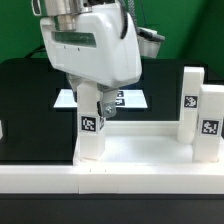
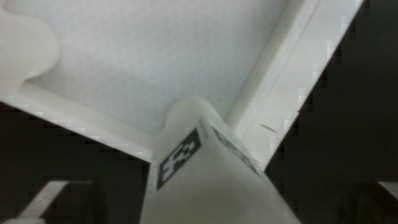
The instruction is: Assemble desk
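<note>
The white tray-like tabletop (image 1: pixel 150 143) lies at the front of the table, rim up. In the wrist view its floor (image 2: pixel 160 60) fills the upper part. A white leg (image 1: pixel 92 128) with a square marker stands upright at the tabletop's corner on the exterior view's left. It also shows in the wrist view (image 2: pixel 217 165). My gripper (image 1: pixel 94 100) is right above that leg, its fingers on both sides of the leg's top. In the wrist view the gripper (image 2: pixel 214 198) is astride the leg, with dark gaps between the leg and the fingers (image 2: pixel 47 200). Two more legs (image 1: pixel 190 100) (image 1: pixel 210 122) stand at the tabletop's side on the exterior view's right.
The marker board (image 1: pixel 128 97) lies flat on the black table behind the tabletop. A long white rail (image 1: pixel 110 180) runs along the front edge. A dark shadow falls on the green backdrop at the back on the exterior view's right.
</note>
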Robot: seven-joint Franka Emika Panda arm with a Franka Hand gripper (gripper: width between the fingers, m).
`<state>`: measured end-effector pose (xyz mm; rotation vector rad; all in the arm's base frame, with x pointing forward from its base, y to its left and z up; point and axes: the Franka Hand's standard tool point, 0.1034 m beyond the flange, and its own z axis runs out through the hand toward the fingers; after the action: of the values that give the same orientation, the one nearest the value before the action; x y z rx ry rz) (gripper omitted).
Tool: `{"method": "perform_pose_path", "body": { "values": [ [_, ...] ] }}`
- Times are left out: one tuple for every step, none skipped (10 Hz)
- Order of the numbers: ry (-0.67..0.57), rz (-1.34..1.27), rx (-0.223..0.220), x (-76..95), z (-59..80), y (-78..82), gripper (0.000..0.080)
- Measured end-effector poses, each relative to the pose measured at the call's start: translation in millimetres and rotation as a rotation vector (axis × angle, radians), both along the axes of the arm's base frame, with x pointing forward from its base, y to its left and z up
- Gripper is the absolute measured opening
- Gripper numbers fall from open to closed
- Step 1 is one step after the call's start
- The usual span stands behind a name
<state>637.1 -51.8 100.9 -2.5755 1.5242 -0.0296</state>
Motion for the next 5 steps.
{"method": "perform_pose_path", "body": {
  "values": [
    [-0.008,0.064,-0.006,0.0,0.0,-0.2,0.0648],
    [-0.014,0.123,-0.012,-0.1,0.0,-0.3,0.0649],
    [-0.024,0.253,-0.032,-0.3,0.4,-0.9,0.0649],
    [-0.034,0.457,-0.074,0.1,2.5,-2.4,0.0649],
    [-0.046,0.657,-0.106,0.9,3.5,-4.0,0.0649]
  ]
}}
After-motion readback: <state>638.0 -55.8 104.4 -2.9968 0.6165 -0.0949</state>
